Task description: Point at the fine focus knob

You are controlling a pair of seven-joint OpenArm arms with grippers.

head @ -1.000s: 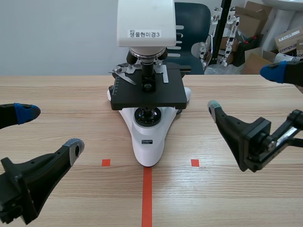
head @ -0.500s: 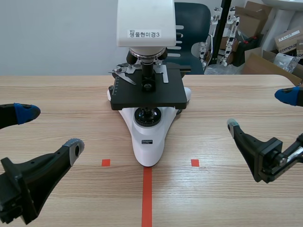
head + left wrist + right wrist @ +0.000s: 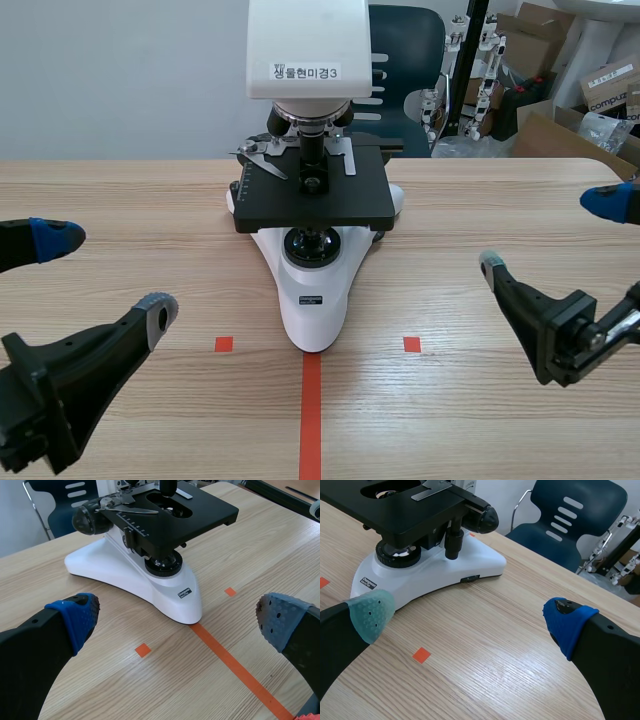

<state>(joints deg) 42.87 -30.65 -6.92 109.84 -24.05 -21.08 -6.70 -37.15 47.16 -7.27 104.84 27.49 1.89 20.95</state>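
Note:
A white microscope [image 3: 312, 290] with a black stage stands at the middle of the table. Its black focus knob [image 3: 91, 518] juts out beside the stage on the left, well ahead of my open left gripper [image 3: 177, 620]. The matching knob [image 3: 485, 519] on the other side shows in the right wrist view, far ahead of my open right gripper [image 3: 469, 616]. In the scene view the left gripper [image 3: 105, 275] sits low at the left and the right gripper [image 3: 550, 234] low at the right. Both stand apart from the microscope and hold nothing.
A dark blue chair [image 3: 405, 60] stands behind the table's far edge, with cardboard boxes [image 3: 545, 70] and a metal stand at the back right. Bare wood [image 3: 130, 200] lies on both sides of the microscope.
My right gripper drew back to the right and lower, away from the microscope, then stopped. The left arm and the microscope have not moved.

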